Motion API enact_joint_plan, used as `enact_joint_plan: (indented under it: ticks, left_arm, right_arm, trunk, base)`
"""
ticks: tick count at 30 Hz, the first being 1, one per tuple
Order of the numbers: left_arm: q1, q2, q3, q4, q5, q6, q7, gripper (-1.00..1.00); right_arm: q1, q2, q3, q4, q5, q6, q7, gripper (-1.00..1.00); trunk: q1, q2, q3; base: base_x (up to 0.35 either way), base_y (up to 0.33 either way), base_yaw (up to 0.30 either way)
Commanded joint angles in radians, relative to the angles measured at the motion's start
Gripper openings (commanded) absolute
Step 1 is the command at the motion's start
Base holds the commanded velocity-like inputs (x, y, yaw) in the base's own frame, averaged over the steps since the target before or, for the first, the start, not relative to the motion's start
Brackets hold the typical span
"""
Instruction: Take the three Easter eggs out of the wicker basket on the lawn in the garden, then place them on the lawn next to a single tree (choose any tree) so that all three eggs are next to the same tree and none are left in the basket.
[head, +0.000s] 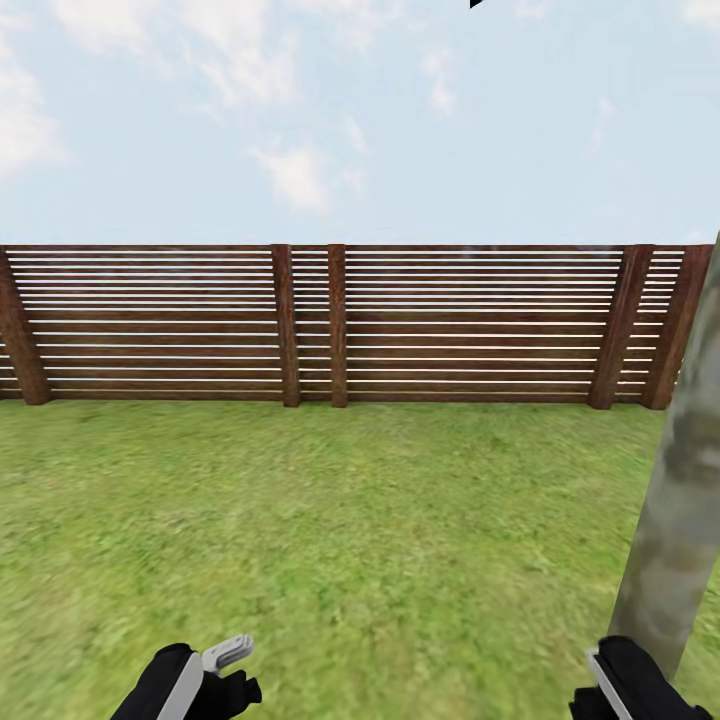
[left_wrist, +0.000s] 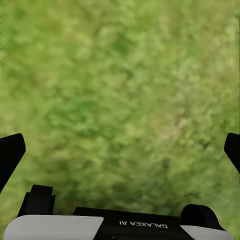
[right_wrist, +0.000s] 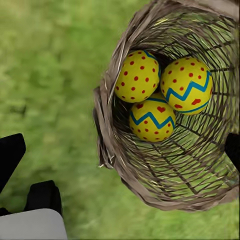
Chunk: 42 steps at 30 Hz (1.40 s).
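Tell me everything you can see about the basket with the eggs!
The wicker basket is round and brown, woven from thin open strands with a thicker braided rim. It sits on the green lawn, seen from above in the right wrist view. Three yellow Easter eggs nestle together inside, with red dots or hearts and blue zigzags. Nothing grips it.

- I saw the fence (head: 340, 325) standing at the far edge of the lawn (head: 350, 530).
- The tree (head: 680, 500) rose near, at my right.
- All three Easter eggs (right_wrist: 160, 95) lay touching inside the wicker basket (right_wrist: 120, 165) on the grass.
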Motion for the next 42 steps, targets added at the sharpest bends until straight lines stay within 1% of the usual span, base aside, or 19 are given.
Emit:
enact_joint_plan:
  ticks: [1,2,5,8,11,12,13,15,17,18,19,25,32,35,37,40,42]
  left_arm:
    - [0.000,0.000,0.000,-0.001,0.011,0.004,0.010,1.00]
    - [0.000,0.000,0.000,-0.001,0.011,0.004,0.010,1.00]
    - [0.000,0.001,0.000,-0.002,0.011,0.004,0.009,1.00]
    - [0.000,0.002,0.001,-0.006,0.012,0.004,0.009,1.00]
    - [0.000,0.003,0.002,-0.008,0.012,0.005,0.009,1.00]
    - [0.000,0.003,0.002,-0.008,0.012,0.005,0.009,1.00]
    - [0.000,0.003,0.002,-0.008,0.012,0.005,0.009,1.00]
    - [0.000,0.003,0.002,-0.006,0.011,0.004,0.009,1.00]
    - [0.000,0.002,0.002,-0.005,0.011,0.004,0.009,1.00]
    - [0.000,0.002,0.002,-0.004,0.011,0.004,0.009,1.00]
    - [0.000,0.002,0.002,-0.004,0.011,0.004,0.009,1.00]
    - [0.000,0.002,0.002,-0.002,0.010,0.004,0.010,1.00]
    - [0.000,0.001,0.002,0.000,0.009,0.004,0.010,1.00]
    - [0.000,0.001,0.002,0.000,0.009,0.004,0.010,1.00]
    - [0.000,0.002,0.002,0.000,0.009,0.004,0.009,1.00]
    - [0.000,0.003,0.002,0.000,0.009,0.004,0.010,1.00]
    - [0.000,0.002,0.002,0.001,0.009,0.004,0.010,1.00]
  right_arm:
    - [0.000,-0.001,0.020,0.001,0.016,-0.004,0.000,1.00]
    - [0.000,-0.003,0.046,0.004,0.040,-0.016,0.002,1.00]
    - [0.000,-0.008,0.070,0.007,0.060,-0.027,0.016,1.00]
    - [-0.001,-0.011,0.071,-0.008,0.064,-0.024,0.054,1.00]
    - [-0.001,-0.009,0.076,-0.020,0.071,-0.027,0.075,1.00]
    - [-0.001,-0.011,0.075,-0.015,0.074,-0.029,0.079,1.00]
    - [-0.001,-0.019,0.073,-0.009,0.076,-0.031,0.081,1.00]
    - [0.000,-0.081,0.071,0.000,0.071,-0.036,0.085,1.00]
    - [0.000,-0.135,0.071,0.004,0.065,-0.046,0.090,1.00]
    - [0.000,-0.148,0.073,0.005,0.064,-0.051,0.099,1.00]
    - [0.000,-0.153,0.074,0.005,0.065,-0.054,0.104,1.00]
    - [0.000,-0.156,0.079,0.006,0.065,-0.057,0.113,1.00]
    - [0.000,-0.160,0.075,0.006,0.063,-0.061,0.113,1.00]
    - [0.000,-0.161,0.077,0.007,0.065,-0.075,0.115,1.00]
    - [0.000,-0.162,0.078,0.017,0.067,-0.090,0.144,1.00]
    - [0.000,-0.166,0.076,0.035,0.075,-0.095,0.211,1.00]
    - [0.000,-0.168,0.074,0.040,0.077,-0.094,0.234,1.00]
  trunk:
    - [0.000,-0.001,-0.001]
    - [0.000,-0.001,-0.001]
    - [0.000,-0.001,-0.001]
    - [0.000,-0.001,-0.001]
    - [0.000,-0.001,-0.001]
    - [0.000,-0.001,-0.001]
    - [0.000,-0.001,-0.001]
    - [0.000,-0.001,-0.001]
    - [0.000,-0.001,-0.001]
    - [0.000,-0.001,-0.001]
    - [0.000,-0.001,-0.001]
    - [0.000,-0.001,-0.001]
    - [0.000,-0.001,-0.001]
    - [0.000,-0.001,-0.001]
    - [0.000,-0.001,-0.001]
    - [0.000,-0.001,-0.001]
    - [0.000,-0.001,-0.001]
  base:
    - [0.000,0.000,0.000]
    - [0.000,0.000,0.000]
    - [0.000,0.000,0.000]
    - [0.000,0.000,0.000]
    - [0.000,0.000,0.000]
    - [0.000,0.000,0.000]
    - [0.000,0.000,0.000]
    - [0.000,0.000,0.000]
    - [0.000,0.000,0.000]
    - [0.000,0.000,0.000]
    - [0.000,0.000,0.000]
    - [0.000,0.000,0.000]
    - [0.000,0.000,0.000]
    - [0.000,0.000,0.000]
    - [0.000,0.000,0.000]
    - [0.000,0.000,0.000]
    - [0.000,0.000,0.000]
